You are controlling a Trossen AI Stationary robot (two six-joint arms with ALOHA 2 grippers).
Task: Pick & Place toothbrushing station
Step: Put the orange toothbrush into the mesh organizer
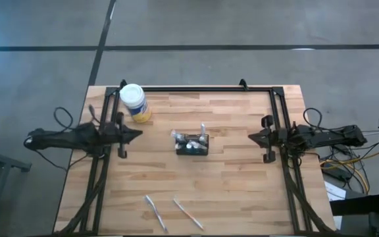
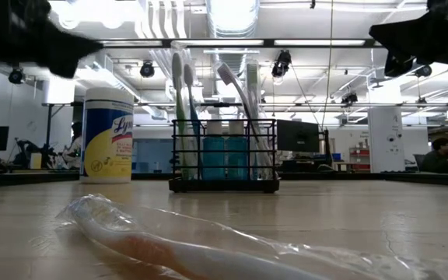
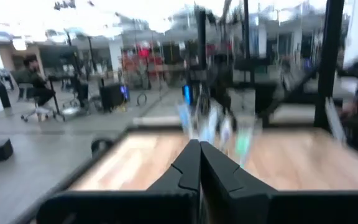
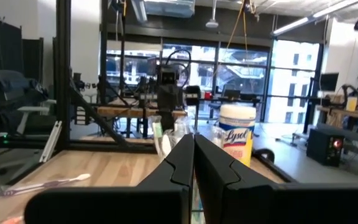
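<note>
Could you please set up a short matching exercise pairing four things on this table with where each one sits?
Things:
1. caddy
2. yellow jar
3. left hand
4. loose toothbrushes

Places:
A. near edge of the table
B. far left corner
C. middle of the table
D. left side, empty and shut

Pairs: 1-C, 2-B, 3-D, 4-A

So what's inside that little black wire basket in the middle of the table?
The black wire caddy holds several toothbrushes standing upright, heads poking above its rim. Behind the mesh sits something blue; what it is cannot be told, and the brushes' lower ends are partly hidden.
</note>
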